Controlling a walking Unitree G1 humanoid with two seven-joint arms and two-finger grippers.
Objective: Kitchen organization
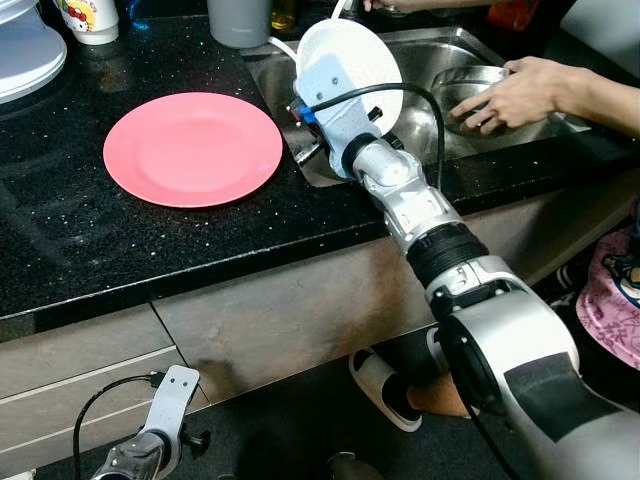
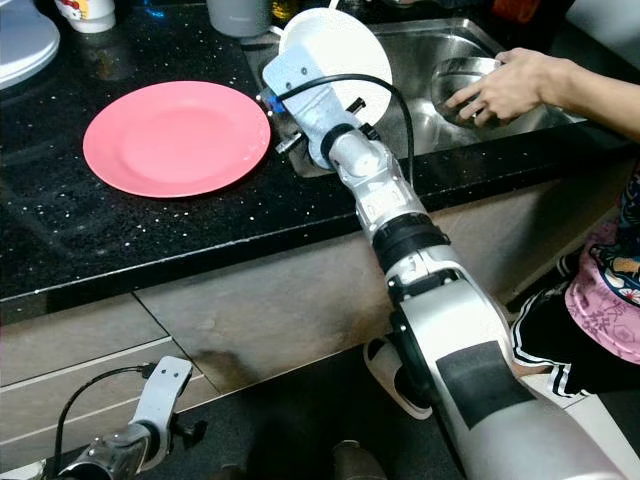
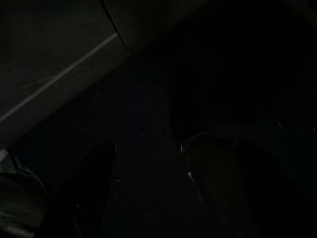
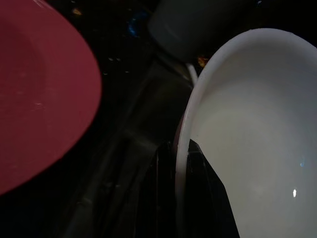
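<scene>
Gripping: right gripper [image 4: 181, 163] clamps the white plate [image 1: 352, 60] rim, sink [image 1: 440, 50] side of pink plate [image 1: 193, 148].
Tip: keep it level, lower gently onto pink plate.

The head views were evenly lit and sharp, with soft glare on the steel sink [image 1: 420, 60] toward one o'clock. The left wrist view was nearly black. The right wrist view was dim, its white plate [image 4: 247, 129] softly blurred.
</scene>
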